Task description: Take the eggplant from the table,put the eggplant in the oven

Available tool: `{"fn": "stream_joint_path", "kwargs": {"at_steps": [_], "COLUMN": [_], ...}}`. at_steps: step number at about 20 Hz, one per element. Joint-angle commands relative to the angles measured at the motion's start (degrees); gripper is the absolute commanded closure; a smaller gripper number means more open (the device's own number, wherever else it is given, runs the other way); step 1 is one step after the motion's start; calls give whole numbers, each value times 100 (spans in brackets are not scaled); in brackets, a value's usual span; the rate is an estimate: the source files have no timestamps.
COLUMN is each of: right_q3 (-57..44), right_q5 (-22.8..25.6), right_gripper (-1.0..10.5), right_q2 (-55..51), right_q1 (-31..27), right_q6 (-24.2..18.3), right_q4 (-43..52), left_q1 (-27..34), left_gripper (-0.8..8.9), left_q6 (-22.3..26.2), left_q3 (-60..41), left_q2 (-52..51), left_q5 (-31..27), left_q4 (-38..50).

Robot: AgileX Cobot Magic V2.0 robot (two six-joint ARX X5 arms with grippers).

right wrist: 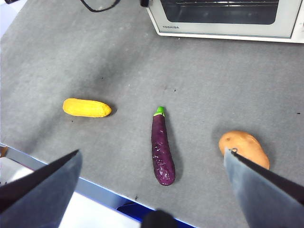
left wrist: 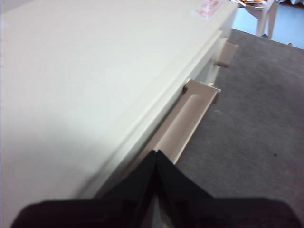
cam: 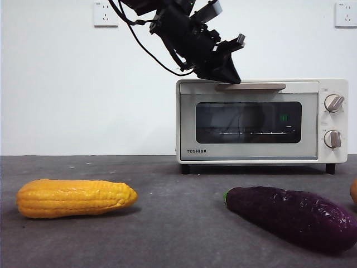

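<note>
Oven at worktop rear. Eggplant in front of oven, corn front-left of it, potato front-right. Left gripper at oven's handle.

My front camera sits low, near bench height, looking level across it at the oven against the back wall. My left wrist camera is pressed close over the oven's top, looking along its handle, with the left end effector at the frame's foot. My right wrist camera hangs high, looking down on the bench. It shares the eggplant, corn and oven front with the front view.
</note>
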Motion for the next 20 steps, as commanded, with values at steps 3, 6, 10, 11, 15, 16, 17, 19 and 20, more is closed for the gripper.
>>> {"fn": "stream_joint_path", "kwargs": {"at_steps": [3,6,10,11,15,16,17,19,20], "right_q3": [7,7,7,7,7,7,7,7,7], "right_q5": [-20,-20,-20,-20,-20,-20,-20,-20,-20], "right_gripper": [442,442,442,442,442,442,442,442,442], "right_q2": [-9,-9,-9,-9,-9,-9,-9,-9,-9], "right_q1": [7,7,7,7,7,7,7,7,7], "right_q6": [-48,-66,-66,-66,-66,-66,-66,-66,-66], "right_q4": [-57,-50,-44,-46,-44,-44,-46,-44,-44], "left_q1": [-299,-566,-960,-1054,-1327,-1364,-1388,-1403,-1401], "left_gripper": [819,819,819,819,819,819,819,819,819], "left_q6": [83,81,52,22,-96,-168,-214,-225,-225], "left_q3": [-85,-85,-85,-85,-85,-83,-83,-83,-83], "left_q2": [330,330,330,330,313,310,306,291,264], "left_q5": [17,39,42,42,280,315,319,319,317], "left_q4": [-389,-463,-474,-476,-457,-448,-446,-455,-461]}}
